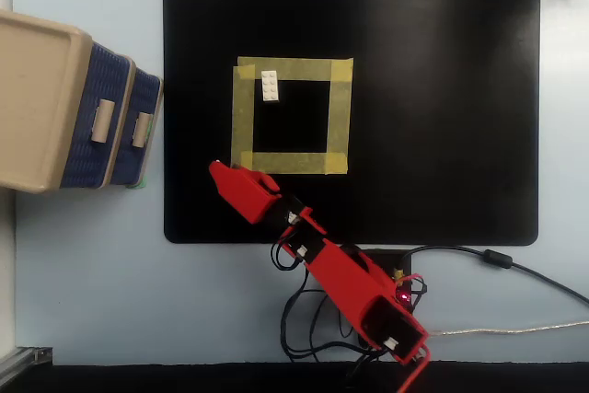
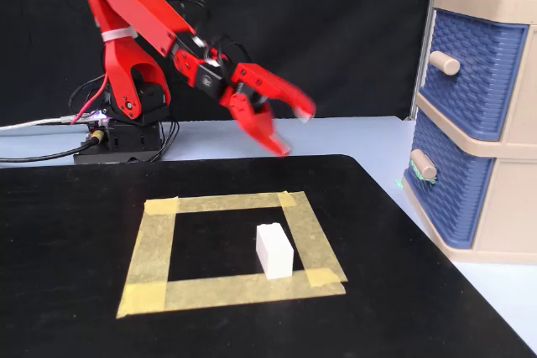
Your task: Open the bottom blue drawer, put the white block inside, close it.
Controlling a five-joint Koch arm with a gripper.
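Two jaws are seen apart on the tool in the fixed view, with nothing between them; motion blur is noted there. In the overhead view the tool is hung over the black mat, just off the near-left corner of the yellow tape square, and is aimed toward the cabinet side.

White block is sat on the mat inside the tape square, in a corner of it, studs up in the overhead view. It is well apart from the tool and untouched.

Bottom blue drawer is seen shut, in the lower slot of the beige cabinet, off the mat edge on the table. Its small beige handle sticks out toward the mat. The upper blue drawer is shut too.

Handling, judged: the drawer is likely light, stiff plastic, so the whole cabinet may be dragged when pulled. The knob is best hooked or pinched across its narrow sides, pull kept straight. The block is probably light, rigid and smooth; it should be gripped across the short width, flat faces against the pads.
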